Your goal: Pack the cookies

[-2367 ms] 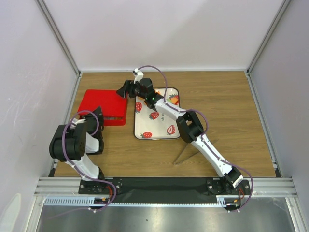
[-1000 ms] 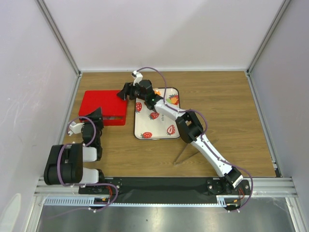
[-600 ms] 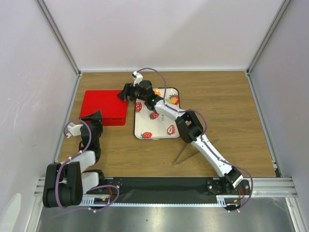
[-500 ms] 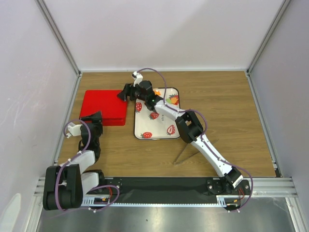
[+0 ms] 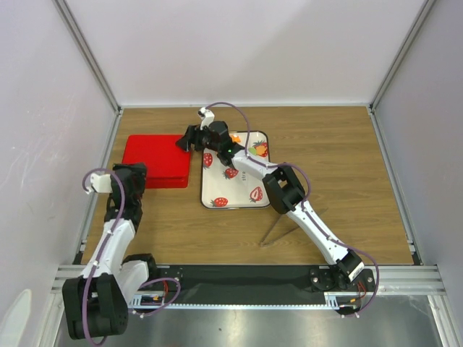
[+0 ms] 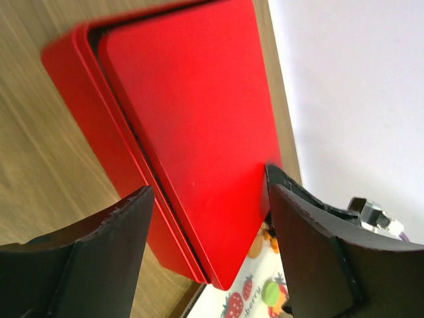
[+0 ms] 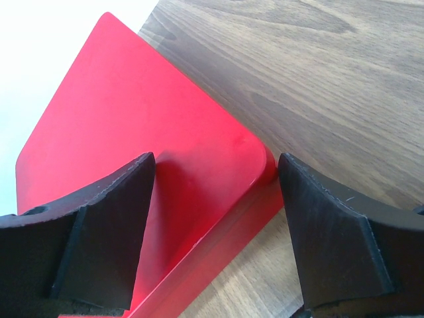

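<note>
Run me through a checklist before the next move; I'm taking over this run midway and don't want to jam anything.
1. Is the left tool open: ok.
2. Is the right tool open: ok, it is at the edge of the red lid.
3. Lid square on the box: not ok, it sits offset with a gap.
4. Are all cookies off the tray: not ok, a few are on it.
5. Contents of the box: cannot tell, covered.

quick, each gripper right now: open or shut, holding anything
left gripper: open, holding nothing, by the red box.
right gripper: open, holding nothing, over the red box.
</note>
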